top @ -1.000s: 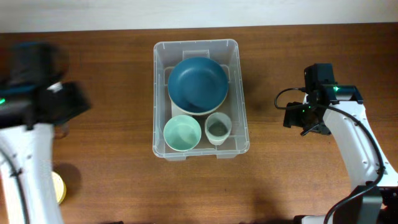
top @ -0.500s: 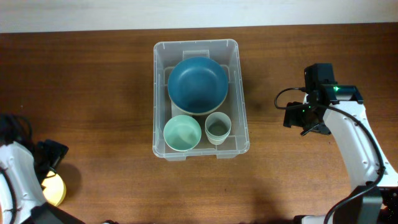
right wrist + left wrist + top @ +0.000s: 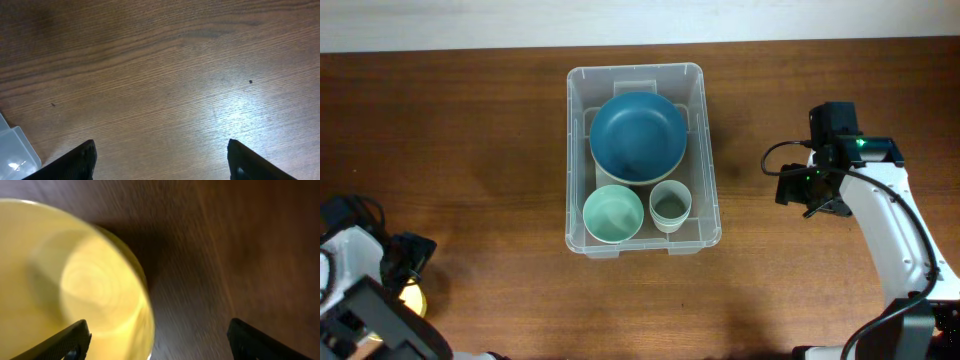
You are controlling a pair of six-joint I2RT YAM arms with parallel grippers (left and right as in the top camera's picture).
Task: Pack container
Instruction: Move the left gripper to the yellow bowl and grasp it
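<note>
The container (image 3: 576,150) stands on the table (image 3: 480,150) a little above the middle of the overhead view, with its long side running from top to bottom of the frame. Inside it, a dark blue bowl (image 3: 637,135) fills the upper part. Below it a light green bowl (image 3: 613,213) and a smaller pale cup (image 3: 671,205) sit side by side, just beside each other. The left tool (image 3: 160,347) is in the lower left corner of the overhead view, well apart from the container. In the left wrist view its two fingers are apart, and a yellow bowl (image 3: 75,280) lies under them. One finger is over the inside of the bowl, the other is over the bare wood, and the rim of the bowl passes between them. This view is blurred, so I cannot tell if a finger touches the bowl. The right tool (image 3: 162,165) is at the right side of the overhead view, near the container but not touching it. Its fingers are also apart, with only the table between them. A clear corner of the container shows at the lower left edge of the right wrist view.
</note>
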